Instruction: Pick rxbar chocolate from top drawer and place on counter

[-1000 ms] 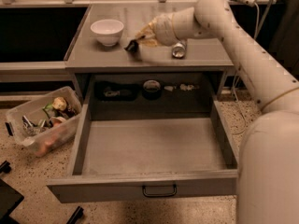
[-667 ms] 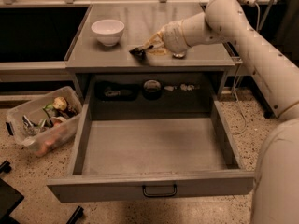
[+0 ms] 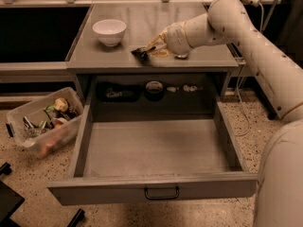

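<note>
The top drawer point(image 3: 154, 187) is pulled fully out; its grey inside shows nothing lying in it. My gripper point(image 3: 141, 52) reaches in from the right and sits low over the front middle of the counter point(image 3: 156, 20). It is opening at a small dark flat thing, the rxbar chocolate point(image 3: 138, 53), which is at or just above the counter surface. The arm's pale wrist hides the space right behind the bar.
A white bowl point(image 3: 109, 31) stands on the counter's left. A silver can point(image 3: 182, 56) peeks out under the wrist. A clear plastic bin point(image 3: 42, 124) of odds and ends sits on the floor left of the drawer. Dark items point(image 3: 154, 89) lie in the recess behind the drawer.
The gripper with the dark bar has moved a little right and down toward the counter's front edge. The drawer has stayed open.
</note>
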`<state>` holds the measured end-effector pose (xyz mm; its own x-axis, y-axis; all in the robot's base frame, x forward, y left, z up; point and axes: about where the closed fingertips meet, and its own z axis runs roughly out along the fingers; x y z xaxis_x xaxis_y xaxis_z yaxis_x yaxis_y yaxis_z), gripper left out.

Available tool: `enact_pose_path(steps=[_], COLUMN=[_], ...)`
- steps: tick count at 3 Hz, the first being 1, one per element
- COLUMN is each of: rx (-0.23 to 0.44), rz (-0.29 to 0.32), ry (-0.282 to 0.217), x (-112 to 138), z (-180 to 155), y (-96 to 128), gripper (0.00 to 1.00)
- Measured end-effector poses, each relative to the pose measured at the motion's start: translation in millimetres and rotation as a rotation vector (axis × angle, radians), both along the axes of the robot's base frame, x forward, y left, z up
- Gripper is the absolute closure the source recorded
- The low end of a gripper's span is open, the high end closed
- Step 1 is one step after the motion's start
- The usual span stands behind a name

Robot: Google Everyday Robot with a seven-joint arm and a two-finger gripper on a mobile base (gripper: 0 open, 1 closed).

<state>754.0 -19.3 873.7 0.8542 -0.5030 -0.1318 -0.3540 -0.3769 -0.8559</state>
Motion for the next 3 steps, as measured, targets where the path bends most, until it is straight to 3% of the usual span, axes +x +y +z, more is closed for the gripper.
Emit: enact_pose_path(steps=[2, 3], rx=[0.0, 0.0], rz=[0.0, 0.0], ry=[0.0, 0.0], x=[0.0, 0.0], z=[0.0, -0.1], y=[0.1, 0.1], gripper=[0.11, 0.0])
